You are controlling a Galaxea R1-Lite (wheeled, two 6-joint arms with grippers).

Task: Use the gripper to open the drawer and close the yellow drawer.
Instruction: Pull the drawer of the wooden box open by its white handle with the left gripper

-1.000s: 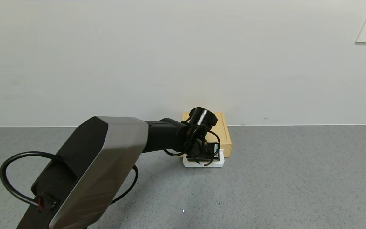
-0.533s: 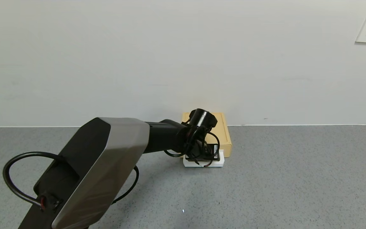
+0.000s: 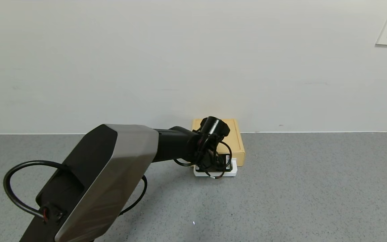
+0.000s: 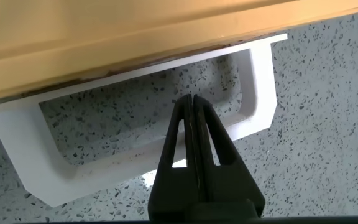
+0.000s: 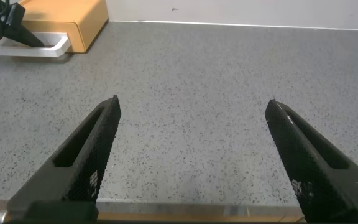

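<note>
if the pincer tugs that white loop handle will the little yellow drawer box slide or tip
The small flat pale yellow plastic drawer box looks light and unanchored, so it may slide. Its low, wide shape makes tipping unlikely. The white rectangular loop handle looks rigid; the shut left pincer sits inside it.

The flat pale yellow drawer sits at twelve o'clock on the grey table against the wall, closed, its white loop handle facing six o'clock.
</note>
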